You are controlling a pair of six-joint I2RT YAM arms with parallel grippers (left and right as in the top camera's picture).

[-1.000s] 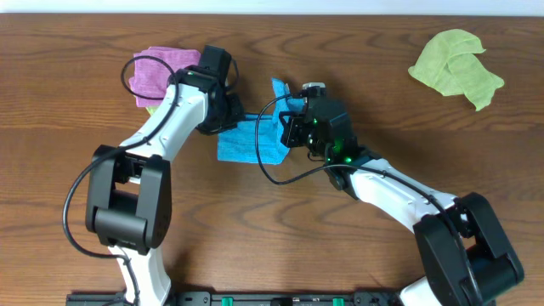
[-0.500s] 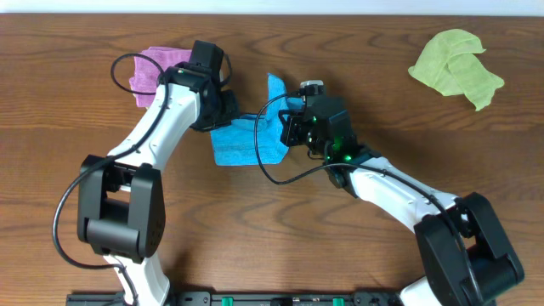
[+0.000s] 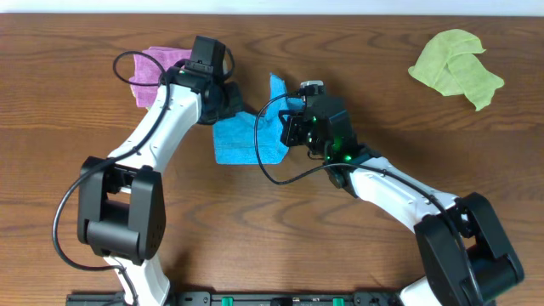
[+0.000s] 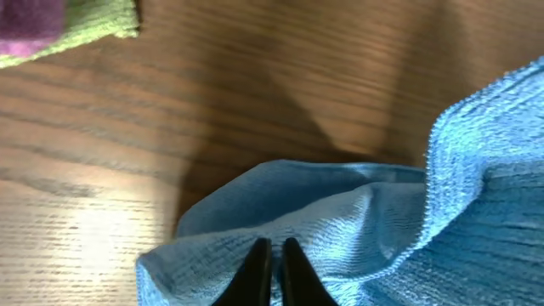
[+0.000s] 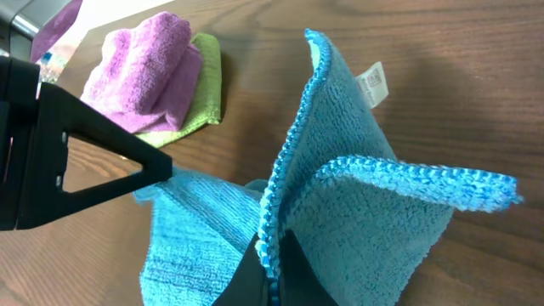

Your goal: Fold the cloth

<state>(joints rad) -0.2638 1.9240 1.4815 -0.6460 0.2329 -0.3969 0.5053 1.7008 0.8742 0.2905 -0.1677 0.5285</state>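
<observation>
Left tool [image 4: 274, 259]: pinched on cloth [image 3: 251, 140] edge, drawn slightly back toward purple cloth [image 3: 153, 72] over the last second. Right tool [image 5: 270, 272]: clamped on opposite edge, holding it raised over table [image 3: 382, 85] centre. Likely stretching flat; no fold yet.

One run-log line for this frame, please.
left gripper: shut on cloth | right gripper: shut on cloth, edge raised | fold: unfinished

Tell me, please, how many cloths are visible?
4: the blue cloth at centre; a purple cloth upper left, a yellow-green cloth under it; another yellow-green cloth upper right. Arms may hide more.
</observation>
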